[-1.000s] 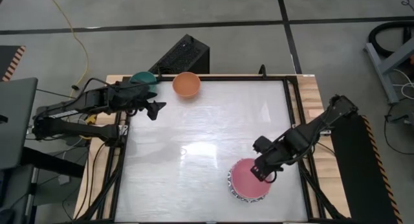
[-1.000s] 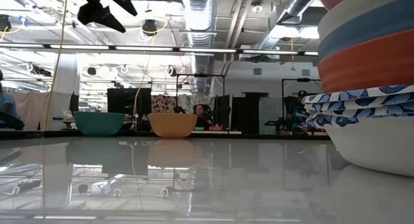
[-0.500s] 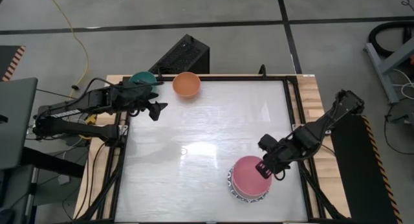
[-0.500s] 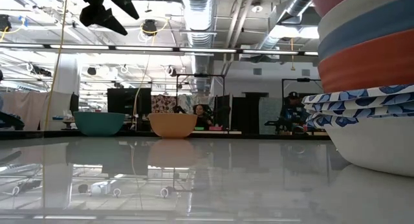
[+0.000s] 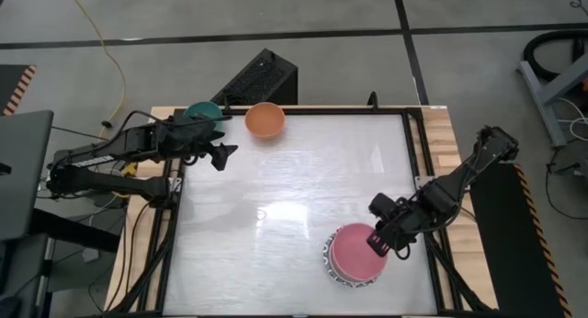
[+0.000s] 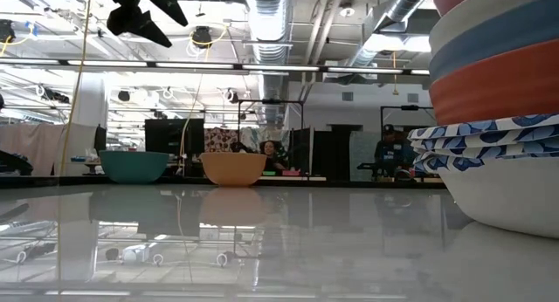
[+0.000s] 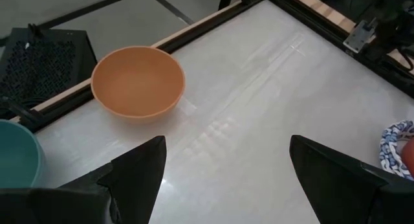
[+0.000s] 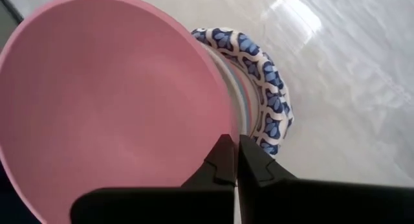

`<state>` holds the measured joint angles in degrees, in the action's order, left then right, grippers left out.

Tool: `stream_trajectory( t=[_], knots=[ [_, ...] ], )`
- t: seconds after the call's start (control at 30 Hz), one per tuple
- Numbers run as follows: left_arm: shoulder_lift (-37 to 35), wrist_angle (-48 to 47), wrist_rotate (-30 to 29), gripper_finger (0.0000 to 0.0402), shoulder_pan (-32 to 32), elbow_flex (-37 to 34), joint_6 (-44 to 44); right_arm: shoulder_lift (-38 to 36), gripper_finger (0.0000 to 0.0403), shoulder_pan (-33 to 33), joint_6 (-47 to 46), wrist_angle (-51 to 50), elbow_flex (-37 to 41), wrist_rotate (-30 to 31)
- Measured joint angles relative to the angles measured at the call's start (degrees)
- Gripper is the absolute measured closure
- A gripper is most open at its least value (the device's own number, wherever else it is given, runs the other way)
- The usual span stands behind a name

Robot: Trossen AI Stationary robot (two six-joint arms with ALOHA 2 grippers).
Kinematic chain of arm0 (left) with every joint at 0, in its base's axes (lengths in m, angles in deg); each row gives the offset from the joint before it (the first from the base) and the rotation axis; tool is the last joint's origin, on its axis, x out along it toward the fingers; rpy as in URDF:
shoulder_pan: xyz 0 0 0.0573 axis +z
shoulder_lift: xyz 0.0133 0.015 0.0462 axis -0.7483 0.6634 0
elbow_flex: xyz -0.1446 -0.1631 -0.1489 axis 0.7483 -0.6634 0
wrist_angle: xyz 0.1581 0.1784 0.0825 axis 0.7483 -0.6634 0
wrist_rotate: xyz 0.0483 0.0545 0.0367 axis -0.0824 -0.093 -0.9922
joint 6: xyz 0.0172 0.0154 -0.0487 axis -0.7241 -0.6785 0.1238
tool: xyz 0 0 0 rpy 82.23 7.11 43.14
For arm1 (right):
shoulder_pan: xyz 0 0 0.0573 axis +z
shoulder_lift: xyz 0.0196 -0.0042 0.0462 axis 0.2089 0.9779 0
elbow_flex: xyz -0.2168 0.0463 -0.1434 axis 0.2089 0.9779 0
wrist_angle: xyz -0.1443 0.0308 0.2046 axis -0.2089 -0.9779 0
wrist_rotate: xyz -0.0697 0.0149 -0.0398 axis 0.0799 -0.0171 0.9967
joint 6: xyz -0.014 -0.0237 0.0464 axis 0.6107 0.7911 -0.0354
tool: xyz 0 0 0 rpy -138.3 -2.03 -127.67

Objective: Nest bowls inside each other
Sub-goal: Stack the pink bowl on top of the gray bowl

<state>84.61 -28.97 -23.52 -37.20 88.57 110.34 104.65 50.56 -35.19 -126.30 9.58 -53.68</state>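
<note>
Right gripper (image 5: 384, 245): fingers closed on the rim of the pink bowl (image 5: 356, 251) topping the nested stack (image 6: 498, 119) at the table's (image 5: 276, 217) right front. Left gripper (image 5: 219, 151): spread wide, empty, hovering at the far left near the orange bowl (image 5: 265, 120) and teal bowl (image 5: 202, 110). Low and right wrist views: stack's layers of cream, blue, orange, patterned rims. High view: only pink and a patterned edge. Stack's right side cut off in the low view.
</note>
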Motion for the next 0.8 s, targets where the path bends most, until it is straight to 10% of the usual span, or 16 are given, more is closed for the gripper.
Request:
stream_trajectory(
  t=[0.8],
  knots=[
    [0.0,0.3,-0.61,0.0084,-0.01,0.0,0.2,0.57,0.0394,1.17,1.55,8.44,6.03,1.29]
  ],
)
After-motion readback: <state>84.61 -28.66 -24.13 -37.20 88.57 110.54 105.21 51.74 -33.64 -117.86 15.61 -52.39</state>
